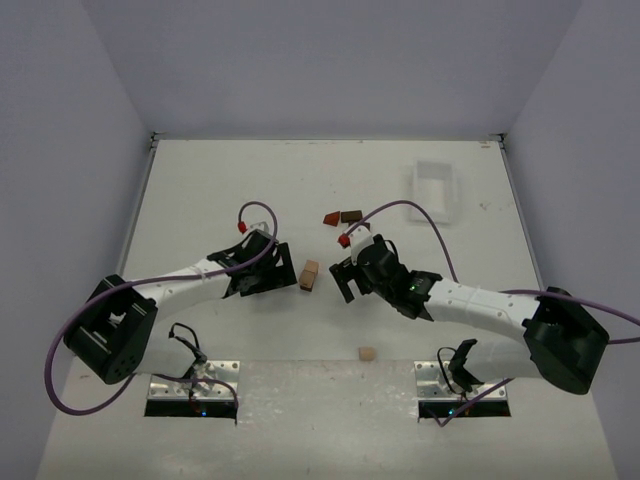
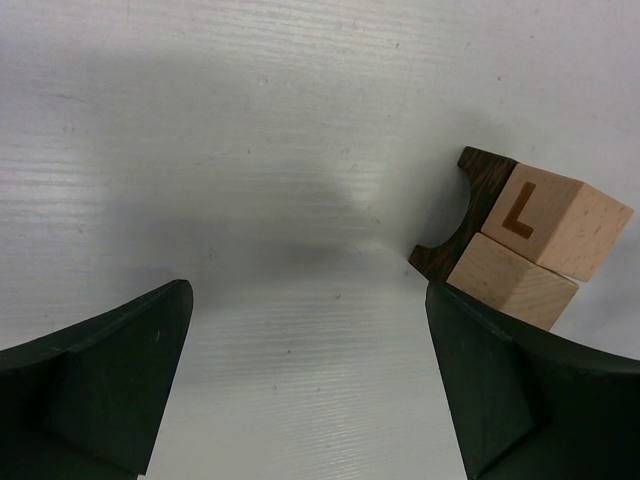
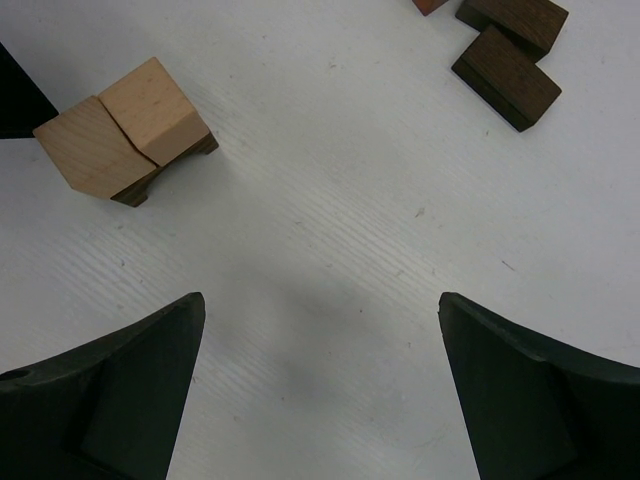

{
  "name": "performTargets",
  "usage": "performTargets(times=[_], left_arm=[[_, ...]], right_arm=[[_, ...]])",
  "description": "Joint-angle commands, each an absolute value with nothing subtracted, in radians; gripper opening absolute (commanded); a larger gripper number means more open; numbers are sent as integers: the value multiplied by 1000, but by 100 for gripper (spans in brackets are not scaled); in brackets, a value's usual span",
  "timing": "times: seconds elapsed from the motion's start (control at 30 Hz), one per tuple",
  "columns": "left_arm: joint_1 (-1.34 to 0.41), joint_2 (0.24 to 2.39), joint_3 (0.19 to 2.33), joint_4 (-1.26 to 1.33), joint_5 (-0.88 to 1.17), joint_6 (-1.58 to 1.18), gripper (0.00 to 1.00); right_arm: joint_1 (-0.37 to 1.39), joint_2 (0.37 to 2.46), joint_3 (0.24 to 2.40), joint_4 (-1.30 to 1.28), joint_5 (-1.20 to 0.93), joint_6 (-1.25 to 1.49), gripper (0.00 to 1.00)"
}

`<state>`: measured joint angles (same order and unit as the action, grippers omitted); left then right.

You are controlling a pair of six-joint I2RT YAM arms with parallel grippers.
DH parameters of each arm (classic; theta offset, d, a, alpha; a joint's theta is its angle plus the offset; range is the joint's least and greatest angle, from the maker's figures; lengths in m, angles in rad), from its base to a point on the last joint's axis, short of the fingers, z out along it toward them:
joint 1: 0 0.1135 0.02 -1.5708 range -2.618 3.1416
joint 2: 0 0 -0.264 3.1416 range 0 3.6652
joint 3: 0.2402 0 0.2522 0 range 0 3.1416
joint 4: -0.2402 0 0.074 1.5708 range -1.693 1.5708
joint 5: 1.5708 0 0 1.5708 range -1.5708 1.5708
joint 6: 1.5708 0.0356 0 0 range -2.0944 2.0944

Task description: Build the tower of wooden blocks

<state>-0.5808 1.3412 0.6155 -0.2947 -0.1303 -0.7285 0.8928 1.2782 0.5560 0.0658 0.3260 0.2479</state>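
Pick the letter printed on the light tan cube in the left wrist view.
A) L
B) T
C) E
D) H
A: in the left wrist view, one light tan cube bears a brown L on its face, next to the dark arch block.

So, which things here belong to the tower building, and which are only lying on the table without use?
For the job:
wood block tower, two tan cubes on a dark arch block
loose reddish-brown block
two dark brown blocks
lone small tan cube

Lying about:
white tray, far right
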Motion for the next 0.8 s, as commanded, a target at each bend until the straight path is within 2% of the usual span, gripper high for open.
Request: performTargets(times=[0.0,0.77], left_arm=[[-591,1345,650,-261,-130,-737,100],[-598,1362,657,-239,-94,-720,100]], right_arm=[[898,1244,542,94,365,255,99],[898,1256,541,93,369,246,99]])
